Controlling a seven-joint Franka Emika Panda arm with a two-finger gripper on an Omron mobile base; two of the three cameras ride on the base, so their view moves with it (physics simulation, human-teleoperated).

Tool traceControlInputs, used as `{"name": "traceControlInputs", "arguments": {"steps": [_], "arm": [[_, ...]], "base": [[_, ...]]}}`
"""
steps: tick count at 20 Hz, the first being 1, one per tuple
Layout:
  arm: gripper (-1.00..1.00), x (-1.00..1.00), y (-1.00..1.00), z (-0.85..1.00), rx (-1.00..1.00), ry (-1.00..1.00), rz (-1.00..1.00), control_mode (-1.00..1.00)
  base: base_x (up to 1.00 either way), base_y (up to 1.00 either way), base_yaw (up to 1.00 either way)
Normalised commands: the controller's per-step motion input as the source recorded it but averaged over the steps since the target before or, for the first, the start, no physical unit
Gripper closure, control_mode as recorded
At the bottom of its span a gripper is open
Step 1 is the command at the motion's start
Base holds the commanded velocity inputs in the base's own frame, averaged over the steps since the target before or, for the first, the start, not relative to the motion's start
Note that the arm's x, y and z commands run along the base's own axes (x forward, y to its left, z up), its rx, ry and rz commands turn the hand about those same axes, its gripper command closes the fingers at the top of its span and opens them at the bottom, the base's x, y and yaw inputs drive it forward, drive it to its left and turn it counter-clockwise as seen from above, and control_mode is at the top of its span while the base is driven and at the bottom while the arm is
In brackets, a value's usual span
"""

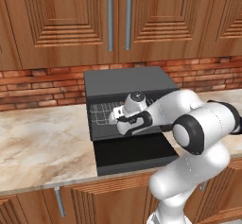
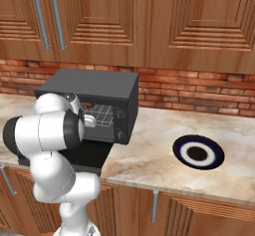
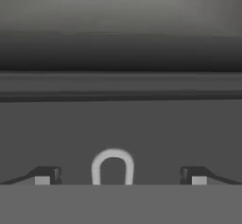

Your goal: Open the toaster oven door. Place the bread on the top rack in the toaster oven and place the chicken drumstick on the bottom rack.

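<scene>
The toaster oven (image 1: 125, 83) sits on your counter (image 1: 42, 142) against the brick wall, its door (image 1: 134, 154) folded down flat. From the right, the plate (image 2: 198, 152) lies well right of the oven. Your hand view shows the gripper (image 3: 120, 176) spread wide inside it.

Toaster oven (image 1: 125, 83): on the counter (image 1: 42, 142), back against the brick wall (image 1: 38, 86), below the wall cabinets (image 1: 71, 20).
Toaster oven door (image 1: 132, 154): folded down flat in front of the oven, reaching to the counter's front edge.
Wire rack (image 1: 101, 112): inside the oven cavity.
Gripper (image 3: 118, 176): inside the oven opening, above the door.
Plate (image 2: 198, 152): on the counter, well right of the oven.
Base cabinets (image 1: 28, 209): under the counter.
</scene>
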Motion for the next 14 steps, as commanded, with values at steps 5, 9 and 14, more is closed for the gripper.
{"name": "traceControlInputs", "arguments": {"steps": [5,9,14], "arm": [[-1.0,0.19,0.0,-0.04,0.0,-0.02,-0.03,-1.0],[1.0,0.0,0.0,-0.16,0.0,0.0,-0.03,-1.0],[1.0,0.0,0.0,-0.02,0.0,0.0,-0.03,-1.0]], "base": [[0.0,0.0,0.0],[0.0,0.0,0.0],[0.0,0.0,0.0]]}}
